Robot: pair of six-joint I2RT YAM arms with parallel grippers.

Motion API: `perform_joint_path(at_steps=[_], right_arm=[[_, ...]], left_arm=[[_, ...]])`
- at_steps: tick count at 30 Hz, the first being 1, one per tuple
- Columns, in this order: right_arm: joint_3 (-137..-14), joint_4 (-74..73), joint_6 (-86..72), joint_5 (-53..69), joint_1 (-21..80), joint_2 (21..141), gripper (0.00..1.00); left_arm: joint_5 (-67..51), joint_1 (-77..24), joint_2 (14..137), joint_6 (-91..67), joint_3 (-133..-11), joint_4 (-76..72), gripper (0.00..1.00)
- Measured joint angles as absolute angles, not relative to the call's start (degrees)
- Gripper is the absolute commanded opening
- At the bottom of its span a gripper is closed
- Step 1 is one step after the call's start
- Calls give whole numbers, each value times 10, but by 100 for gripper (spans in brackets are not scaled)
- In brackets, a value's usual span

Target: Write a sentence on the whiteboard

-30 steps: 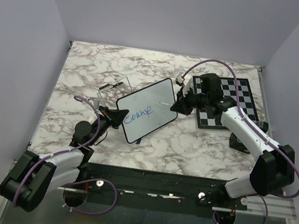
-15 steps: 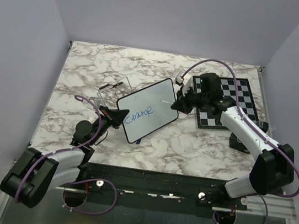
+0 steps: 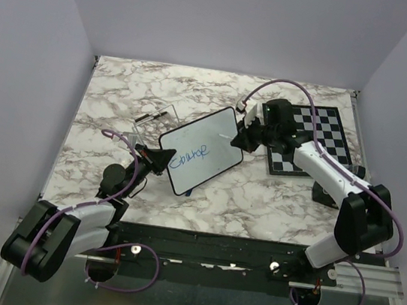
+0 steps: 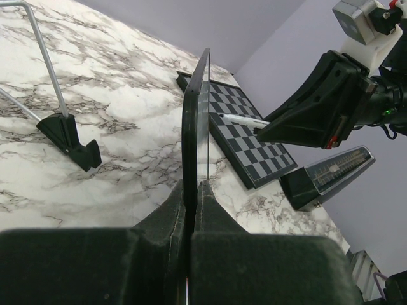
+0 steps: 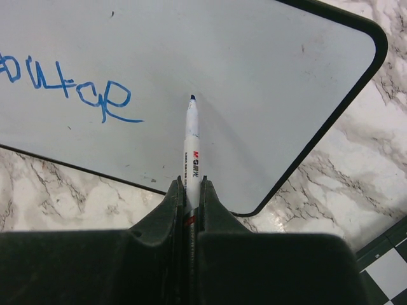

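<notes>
Right gripper (image 3: 239, 139) edged back — marker (image 5: 191, 140) still clamped; whiteboard (image 3: 213, 135) unmoved.

Marble-pattern table (image 3: 258, 198): chessboard (image 3: 335, 129) flat, upper right; wire stand (image 3: 155, 115) left of centre; dark box (image 4: 324, 181) beside chessboard.

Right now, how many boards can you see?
2: the whiteboard mid-table, its edge in the left gripper, and the chessboard flat at far right, partly behind the right arm.
</notes>
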State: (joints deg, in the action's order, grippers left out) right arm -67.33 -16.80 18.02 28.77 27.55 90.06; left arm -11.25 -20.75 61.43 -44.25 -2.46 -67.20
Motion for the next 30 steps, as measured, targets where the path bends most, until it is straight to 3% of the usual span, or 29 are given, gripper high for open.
perform_joint_path(at_steps=[30], right_arm=[[-671, -170, 181, 307, 288, 905, 1]], left_arm=[[-105, -209, 595, -447, -25, -647, 0]])
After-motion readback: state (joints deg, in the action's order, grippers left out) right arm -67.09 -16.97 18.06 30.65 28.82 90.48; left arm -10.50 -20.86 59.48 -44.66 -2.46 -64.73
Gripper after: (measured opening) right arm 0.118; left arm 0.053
